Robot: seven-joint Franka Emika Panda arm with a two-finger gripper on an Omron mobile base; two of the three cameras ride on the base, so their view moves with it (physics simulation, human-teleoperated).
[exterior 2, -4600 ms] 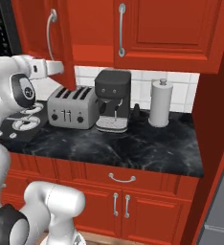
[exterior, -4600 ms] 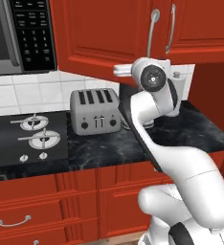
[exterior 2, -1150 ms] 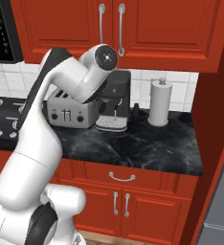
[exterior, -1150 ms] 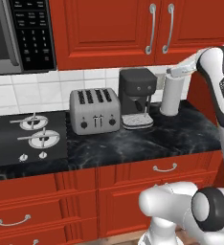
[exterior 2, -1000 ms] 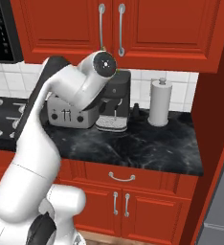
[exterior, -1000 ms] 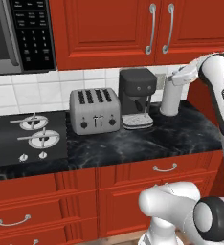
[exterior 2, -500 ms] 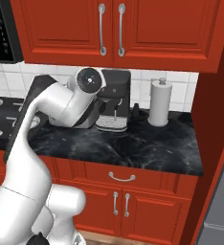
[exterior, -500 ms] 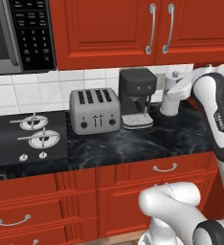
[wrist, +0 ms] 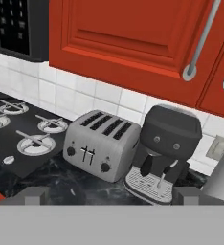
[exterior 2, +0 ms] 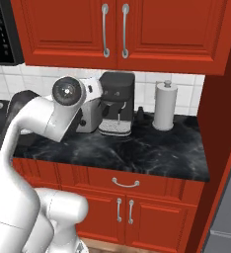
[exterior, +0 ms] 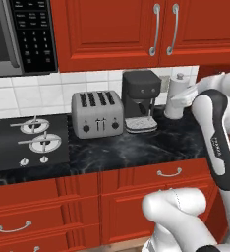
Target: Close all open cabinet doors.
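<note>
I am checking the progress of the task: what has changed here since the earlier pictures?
The left upper cabinet door, ajar before, is now shut. The arm swung away from it, rightwards and lower; the gripper is open and empty. Toaster, coffee machine and paper towel roll stayed put.

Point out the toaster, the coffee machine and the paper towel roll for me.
toaster (exterior: 97, 114), left base view, front face.
coffee machine (exterior 2: 116, 95), right base view, upper body.
paper towel roll (exterior 2: 165, 106), right base view, middle of the roll.

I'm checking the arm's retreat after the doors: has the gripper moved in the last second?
Yes. In the left base view the gripper has dropped slightly, near the level of the paper towel roll's middle, with hardly any shift rightward.
</note>
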